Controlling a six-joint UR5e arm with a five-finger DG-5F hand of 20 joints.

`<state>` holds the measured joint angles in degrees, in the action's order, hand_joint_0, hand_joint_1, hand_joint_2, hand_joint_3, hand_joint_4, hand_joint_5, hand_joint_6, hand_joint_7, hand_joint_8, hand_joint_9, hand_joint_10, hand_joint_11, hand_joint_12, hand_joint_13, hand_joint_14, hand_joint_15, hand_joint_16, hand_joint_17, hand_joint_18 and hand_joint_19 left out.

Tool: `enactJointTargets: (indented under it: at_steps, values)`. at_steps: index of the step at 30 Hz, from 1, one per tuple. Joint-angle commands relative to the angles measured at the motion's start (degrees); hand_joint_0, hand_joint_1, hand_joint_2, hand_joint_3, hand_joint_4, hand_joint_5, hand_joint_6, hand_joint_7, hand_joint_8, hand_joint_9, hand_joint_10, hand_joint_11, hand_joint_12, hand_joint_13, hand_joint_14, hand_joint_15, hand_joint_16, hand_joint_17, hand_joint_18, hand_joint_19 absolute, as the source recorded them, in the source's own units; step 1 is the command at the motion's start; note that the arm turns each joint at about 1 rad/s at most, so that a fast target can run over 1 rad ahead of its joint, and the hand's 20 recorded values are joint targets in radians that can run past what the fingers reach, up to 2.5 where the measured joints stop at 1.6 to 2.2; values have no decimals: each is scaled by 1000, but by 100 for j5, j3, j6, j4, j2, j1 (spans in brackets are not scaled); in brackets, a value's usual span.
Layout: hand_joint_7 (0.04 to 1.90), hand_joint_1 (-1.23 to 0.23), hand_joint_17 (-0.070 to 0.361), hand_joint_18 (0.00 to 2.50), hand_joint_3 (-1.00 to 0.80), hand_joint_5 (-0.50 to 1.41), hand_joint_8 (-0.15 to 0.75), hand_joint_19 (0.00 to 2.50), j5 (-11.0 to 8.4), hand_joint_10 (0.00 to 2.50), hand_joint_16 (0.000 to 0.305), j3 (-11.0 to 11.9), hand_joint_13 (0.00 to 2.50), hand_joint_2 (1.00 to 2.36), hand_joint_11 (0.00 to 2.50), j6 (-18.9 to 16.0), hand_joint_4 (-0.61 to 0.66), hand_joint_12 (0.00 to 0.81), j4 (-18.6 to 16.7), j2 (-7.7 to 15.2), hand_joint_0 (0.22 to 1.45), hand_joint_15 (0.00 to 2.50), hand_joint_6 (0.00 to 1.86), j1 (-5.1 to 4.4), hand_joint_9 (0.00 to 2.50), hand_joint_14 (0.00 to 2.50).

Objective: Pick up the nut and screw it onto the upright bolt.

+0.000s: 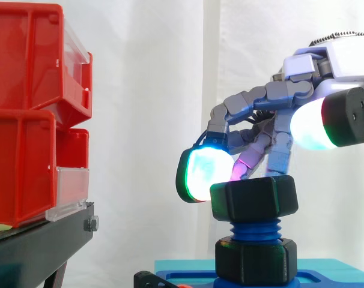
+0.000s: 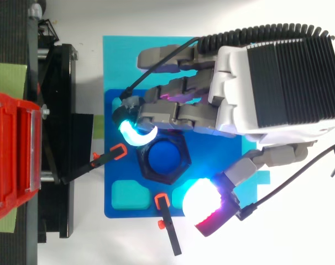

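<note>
The black hex nut point(image 1: 254, 201) sits on top of the blue upright bolt point(image 1: 254, 229), a few threads showing beneath it. From above, the nut's black rim point(image 2: 148, 171) rings the bolt's blue end point(image 2: 163, 157). A second black hex collar point(image 1: 256, 259) sits at the bolt's foot on the blue plate point(image 2: 120, 187). My hand point(image 2: 234, 105) hovers over the nut from the right. One cyan-glowing fingertip point(image 1: 203, 171) rests against the nut's upper left edge. The thumb pad point(image 1: 317, 123) is spread up and away, clear of the nut. Nothing is pinched.
Red bins point(image 1: 26, 108) are stacked on a black stand point(image 1: 38, 246) to the left. Two black clamps with orange tips point(image 2: 109, 156) point(image 2: 165, 218) hold the plate. A teal mat point(image 2: 118, 55) lies under the plate.
</note>
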<state>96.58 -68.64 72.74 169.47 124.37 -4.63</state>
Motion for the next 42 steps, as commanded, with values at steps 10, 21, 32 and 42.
enactJointTargets:
  at_steps: [10,21,32,42]
  values:
    - [1357,-422,18,404,-500,71,274,0,1,0,8,0,901,1000,54,56,131,205,16,0,536,0,502,111,1507,0]
    - [1262,-447,6,877,-500,86,238,0,81,9,3,-9,1264,1000,272,56,38,170,51,0,547,17,582,243,1894,0]
    - [1236,-456,12,1037,-500,89,222,120,107,12,5,0,1405,1000,331,38,48,182,16,0,550,96,590,314,1987,4]
    - [1353,-454,22,874,-500,76,273,68,107,10,10,18,1279,1000,292,38,106,209,-45,-9,556,73,502,314,1844,3]
